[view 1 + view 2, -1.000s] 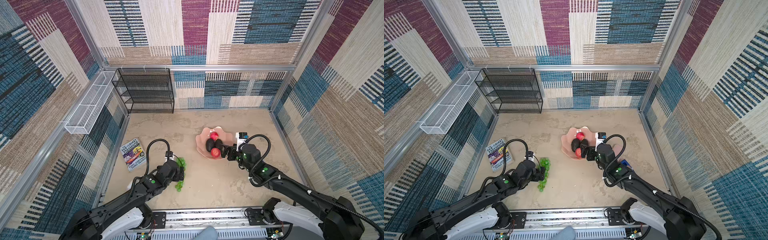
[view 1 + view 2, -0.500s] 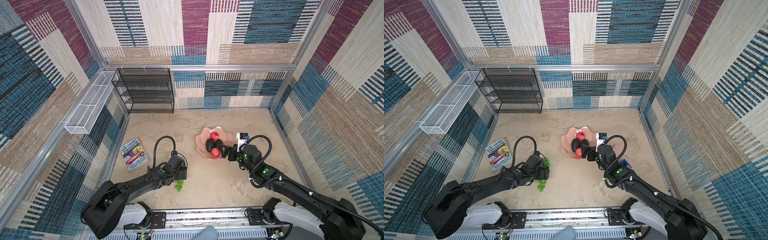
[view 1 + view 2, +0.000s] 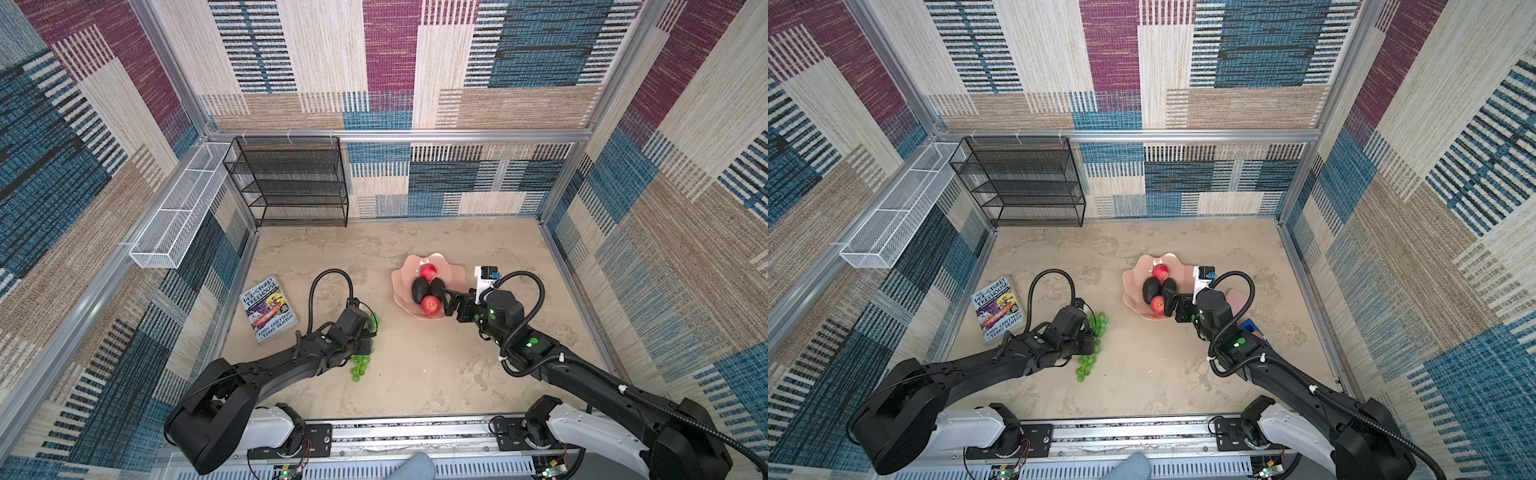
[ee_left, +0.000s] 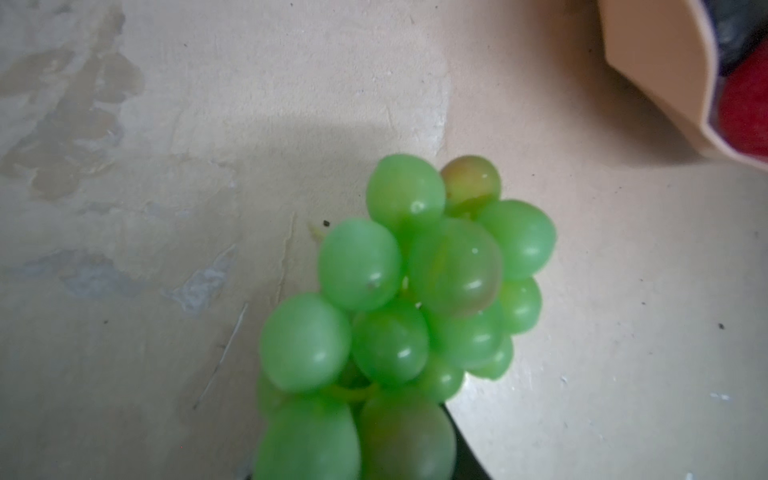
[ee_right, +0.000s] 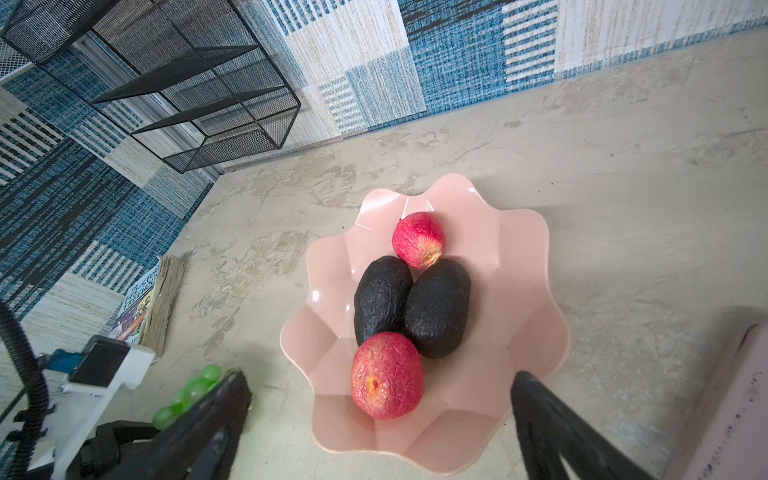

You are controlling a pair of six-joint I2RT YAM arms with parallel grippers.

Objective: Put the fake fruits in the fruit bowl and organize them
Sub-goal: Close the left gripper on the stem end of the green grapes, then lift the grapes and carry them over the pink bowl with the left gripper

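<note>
Right, left claw is now clamping shut on the grapes, wide open a sec ago; bunch is poking out either side of it, w/ the bowl sitting ahead, well apart. Meanwhile right claw is gaping empty at the rim. Prob. last fruit going in.

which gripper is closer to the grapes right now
Left. The left gripper is closed on the grapes. The right gripper hangs open at the rim of the fruit bowl, well apart from the bunch.
</note>
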